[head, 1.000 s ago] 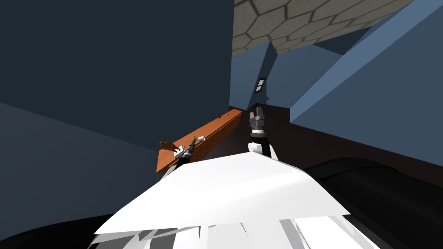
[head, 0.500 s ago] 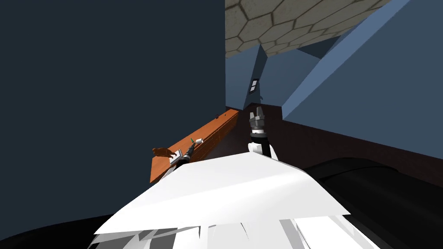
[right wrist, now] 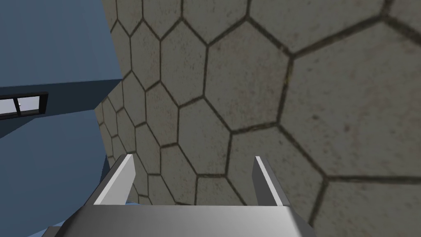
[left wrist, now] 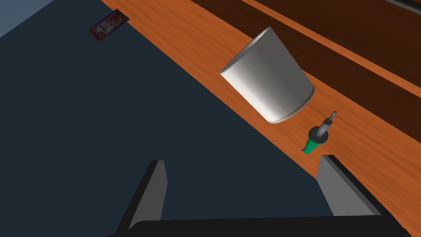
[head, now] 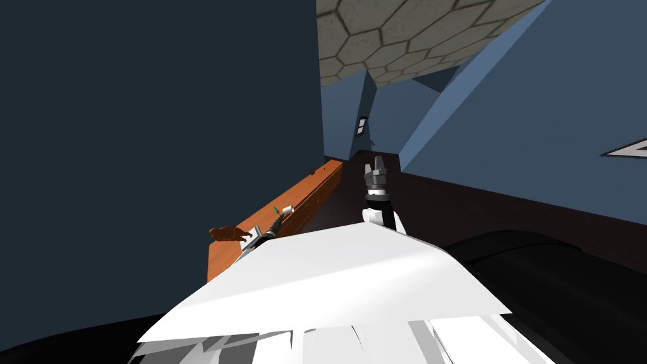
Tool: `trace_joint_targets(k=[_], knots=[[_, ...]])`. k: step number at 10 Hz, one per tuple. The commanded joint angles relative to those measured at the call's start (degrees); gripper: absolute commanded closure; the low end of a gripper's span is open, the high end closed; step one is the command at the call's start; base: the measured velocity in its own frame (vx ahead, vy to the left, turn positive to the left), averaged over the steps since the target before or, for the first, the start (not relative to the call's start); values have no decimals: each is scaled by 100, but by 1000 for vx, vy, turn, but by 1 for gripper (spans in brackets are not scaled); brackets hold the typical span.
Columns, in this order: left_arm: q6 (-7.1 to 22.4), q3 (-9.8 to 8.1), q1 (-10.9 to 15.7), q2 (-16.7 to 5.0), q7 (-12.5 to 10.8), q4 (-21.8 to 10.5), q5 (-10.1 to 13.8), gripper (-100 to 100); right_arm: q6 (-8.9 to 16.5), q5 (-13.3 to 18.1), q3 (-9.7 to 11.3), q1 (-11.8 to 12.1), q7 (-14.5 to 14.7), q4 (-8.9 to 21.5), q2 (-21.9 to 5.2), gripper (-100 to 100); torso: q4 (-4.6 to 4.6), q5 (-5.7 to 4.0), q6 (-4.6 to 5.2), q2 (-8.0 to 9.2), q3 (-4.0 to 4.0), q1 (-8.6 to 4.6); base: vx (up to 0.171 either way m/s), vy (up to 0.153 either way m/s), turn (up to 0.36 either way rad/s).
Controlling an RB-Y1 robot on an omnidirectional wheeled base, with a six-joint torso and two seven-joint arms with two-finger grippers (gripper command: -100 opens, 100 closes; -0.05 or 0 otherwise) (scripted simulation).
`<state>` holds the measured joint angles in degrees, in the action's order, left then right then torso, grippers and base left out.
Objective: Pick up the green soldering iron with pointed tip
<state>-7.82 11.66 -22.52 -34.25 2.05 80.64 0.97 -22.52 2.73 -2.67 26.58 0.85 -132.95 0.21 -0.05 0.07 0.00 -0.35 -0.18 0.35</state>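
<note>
Green iron point(left wrist: 318, 135) sits on the orange wooden top point(left wrist: 205, 37), just beside a white cup point(left wrist: 267, 78) and close ahead of one finger of our left gripper point(left wrist: 242, 161), which is spread wide and empty. Our right gripper point(right wrist: 194, 157) hangs raised, likewise spread and empty.

The head camera looks steeply down, rolled, with the orange desk point(head: 309, 186) at eight o'clock. The left wrist camera hangs close above it. Both views share the white cup point(left wrist: 267, 78) and the green soldering iron point(left wrist: 316, 140). The right wrist camera faces elsewhere.
</note>
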Motion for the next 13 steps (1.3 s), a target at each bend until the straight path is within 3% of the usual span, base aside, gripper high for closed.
trace_joint_targets(k=[1, 6, 11, 13], knots=[[92, 49, 37, -87, -34, -195, 2, -100, 0, 0, 0, 0, 0, 0, 0, 0, 0, 0, 0, 0, 0, 0, 1, 74, -215], [340, 351, 240, -543, -167, -1069, -40, -100, 0, 0, -1, 2, 0, 0, 0, 0, -2, 2, -8, -4, -3, -1, 45, 44, -170], [468, 578, 349, -818, -247, -1790, -85, -100, 0, 0, -1, 2, 0, 0, 0, 0, -3, 0, -7, -11, -6, -5, 60, 31, -122], [561, 830, 429, -1051, -319, -2217, -142, -100, 0, 0, -1, 2, 0, 0, 0, 0, -4, -1, -5, -22, -12, -10, 114, 29, -180]])
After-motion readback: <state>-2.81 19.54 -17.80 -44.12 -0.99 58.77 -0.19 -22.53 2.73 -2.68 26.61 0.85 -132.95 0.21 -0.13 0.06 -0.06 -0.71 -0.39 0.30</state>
